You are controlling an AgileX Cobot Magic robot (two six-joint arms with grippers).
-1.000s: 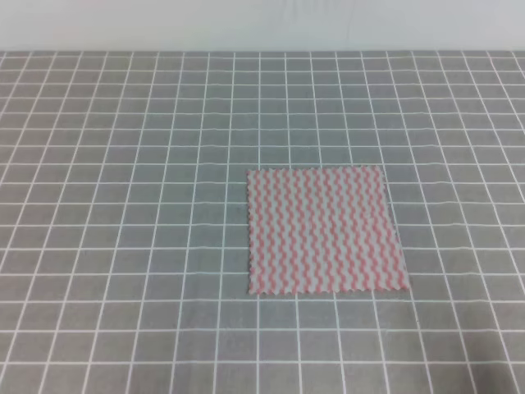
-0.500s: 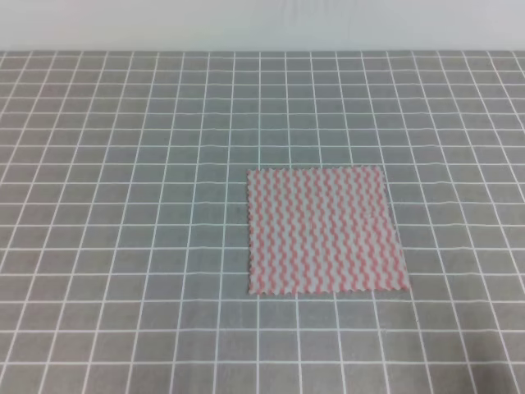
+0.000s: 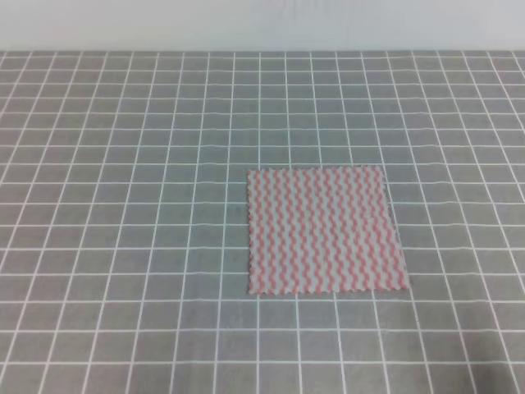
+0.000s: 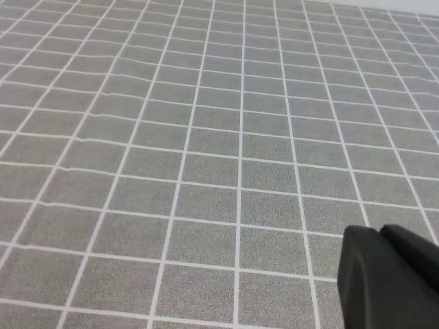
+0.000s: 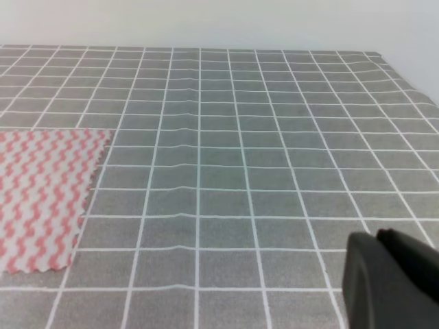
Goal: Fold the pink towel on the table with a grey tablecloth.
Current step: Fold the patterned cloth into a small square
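The pink towel (image 3: 326, 231) lies flat and unfolded just right of centre in the high view, on the table with a grey tablecloth (image 3: 123, 205). We judge it thin, light and limp, so we would pinch a jagged corner or edge and lift gently. At lower right of the left wrist view we see the left gripper (image 4: 391, 279); likewise the right gripper (image 5: 391, 277). We cannot tell whether either is parted or closed

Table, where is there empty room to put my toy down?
Lots of room. The grey tablecloth is bare left of the pink towel, behind it toward the wall, in front of it, and in a narrower strip on its right. Only the towel's spot is taken.
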